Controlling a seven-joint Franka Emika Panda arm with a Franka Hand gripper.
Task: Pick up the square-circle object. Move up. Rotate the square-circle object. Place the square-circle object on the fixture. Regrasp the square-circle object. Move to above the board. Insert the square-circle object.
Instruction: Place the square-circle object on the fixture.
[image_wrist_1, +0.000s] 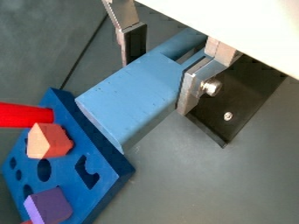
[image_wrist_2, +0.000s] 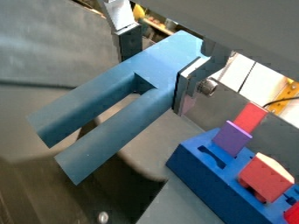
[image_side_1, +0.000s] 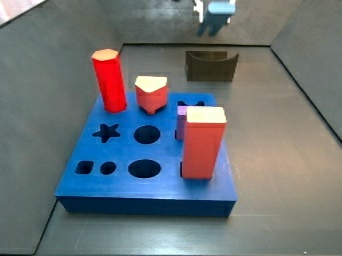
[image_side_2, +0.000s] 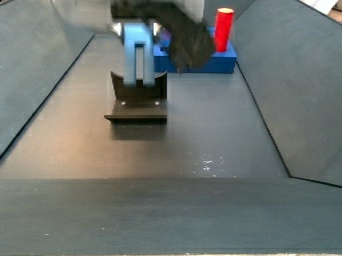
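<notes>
**Pincer clamped on the blue piece above the fixture**

Your gripper (image_wrist_1: 163, 66) is closed on the square-circle object (image_wrist_1: 135, 94): in both wrist views the silver fingers (image_wrist_1: 194, 86) press against its two flanks near one end, and the piece (image_wrist_2: 111, 114) juts out well past the fingertips. In a wrist view (image_wrist_2: 163, 63) you can see that the blue body is forked, with a slot running down its length between two prongs.

In a side view the gripper (image_side_2: 140, 55) hangs over the fixture (image_side_2: 136, 100), with the blue piece (image_side_2: 139, 62) pointing down at it; whether the piece touches the fixture you cannot tell, since the arm is blurred there. In a side view the gripper (image_side_1: 218, 10) sits at 12 o'clock, at the frame's edge, above the fixture (image_side_1: 211, 65).

The board (image_side_1: 120, 185) lies near 6 o'clock from the fixture, well apart from it. On it stand a red hexagonal column (image_side_1: 110, 80) at about 10 o'clock, a short red piece with a pale top (image_side_1: 152, 94) beside it, a big red block with a pale top (image_side_1: 202, 142) at 3 o'clock, and a purple piece (image_side_1: 182, 122) just behind that block.
</notes>
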